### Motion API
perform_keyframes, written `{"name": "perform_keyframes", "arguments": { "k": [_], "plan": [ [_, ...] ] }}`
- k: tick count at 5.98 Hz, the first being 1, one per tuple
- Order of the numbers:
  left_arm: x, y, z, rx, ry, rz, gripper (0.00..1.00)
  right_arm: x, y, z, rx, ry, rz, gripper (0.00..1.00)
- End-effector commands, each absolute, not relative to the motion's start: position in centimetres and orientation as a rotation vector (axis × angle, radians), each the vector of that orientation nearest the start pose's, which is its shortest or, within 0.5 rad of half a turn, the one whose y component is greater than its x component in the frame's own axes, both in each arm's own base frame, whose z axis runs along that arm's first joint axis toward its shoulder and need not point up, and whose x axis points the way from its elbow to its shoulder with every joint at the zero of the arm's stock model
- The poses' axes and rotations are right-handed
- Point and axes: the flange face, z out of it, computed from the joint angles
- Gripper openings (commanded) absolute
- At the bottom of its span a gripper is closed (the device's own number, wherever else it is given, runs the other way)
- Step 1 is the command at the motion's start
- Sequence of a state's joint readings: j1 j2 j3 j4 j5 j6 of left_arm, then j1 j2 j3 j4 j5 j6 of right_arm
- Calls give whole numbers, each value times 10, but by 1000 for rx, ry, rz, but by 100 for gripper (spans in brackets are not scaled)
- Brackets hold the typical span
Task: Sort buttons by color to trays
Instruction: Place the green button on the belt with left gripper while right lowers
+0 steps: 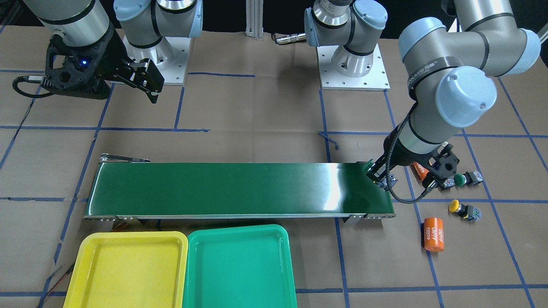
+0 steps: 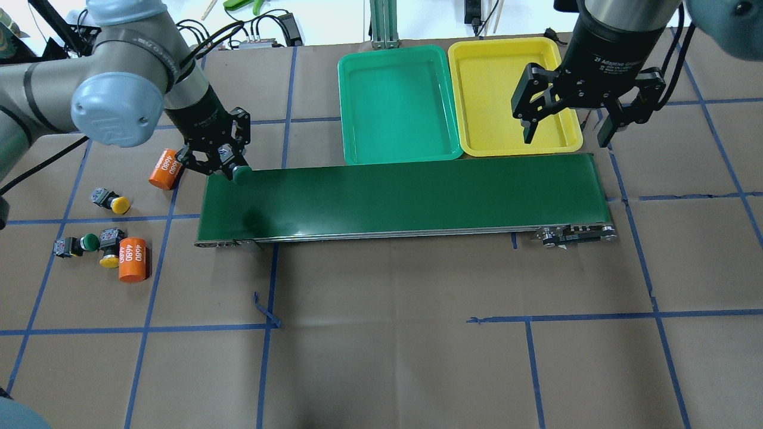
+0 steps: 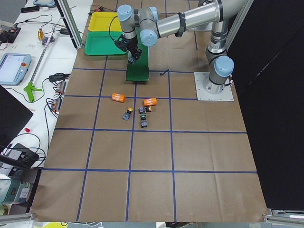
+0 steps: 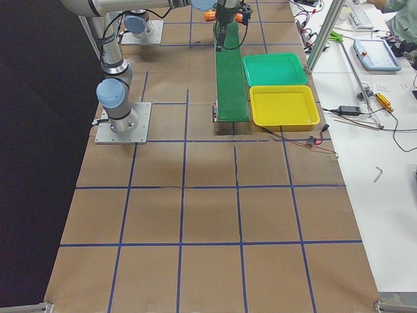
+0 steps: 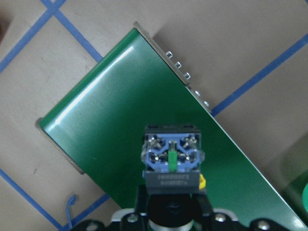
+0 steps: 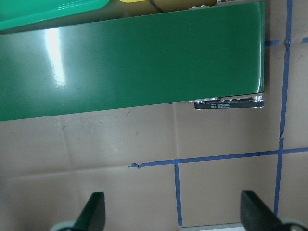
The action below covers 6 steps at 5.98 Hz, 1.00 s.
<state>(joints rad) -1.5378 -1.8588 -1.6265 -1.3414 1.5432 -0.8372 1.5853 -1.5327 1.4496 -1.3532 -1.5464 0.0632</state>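
My left gripper (image 2: 226, 167) is shut on a green button (image 2: 241, 174) and holds it over the left end of the conveyor belt (image 2: 405, 196). The left wrist view shows that button's blue terminal block (image 5: 171, 154) above the belt. A yellow button (image 2: 114, 203), a green button (image 2: 78, 244) and another yellow button (image 2: 109, 253) lie on the paper left of the belt. The green tray (image 2: 396, 107) and the yellow tray (image 2: 506, 89) sit side by side beyond the belt. My right gripper (image 2: 567, 128) is open and empty, hovering at the yellow tray's near right corner.
Two orange cylinders marked 4680 lie near the loose buttons, one (image 2: 165, 168) just left of my left gripper and one (image 2: 132, 259) beside the yellow button. The belt's roller end (image 6: 228, 102) shows in the right wrist view. Brown paper with blue tape lines covers the table.
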Motion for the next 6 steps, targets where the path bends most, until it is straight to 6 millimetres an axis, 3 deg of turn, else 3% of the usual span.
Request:
{"name": "perform_keyframes", "arguments": {
  "k": [1, 2, 3, 4, 5, 6],
  "plan": [
    [-149, -575, 314, -1423, 2739, 200, 3, 145, -476, 503, -351, 3068, 292, 100],
    [-151, -573, 317, -1662, 2600, 179, 3, 145, -474, 498, -778, 2956, 293, 100],
    [-147, -585, 307, -1773, 2518, 91, 2, 146, -477, 495, -1280, 2744, 260, 100],
    [-149, -573, 309, -1852, 2431, 95, 0, 144, -477, 492, -1519, 2628, 279, 100],
    [-150, -557, 291, -1893, 2377, 131, 0, 134, -479, 485, -1713, 2588, 379, 100],
    [-153, -544, 283, -1966, 2298, 154, 0, 134, -485, 483, -1992, 2391, 312, 100]
  ]
}}
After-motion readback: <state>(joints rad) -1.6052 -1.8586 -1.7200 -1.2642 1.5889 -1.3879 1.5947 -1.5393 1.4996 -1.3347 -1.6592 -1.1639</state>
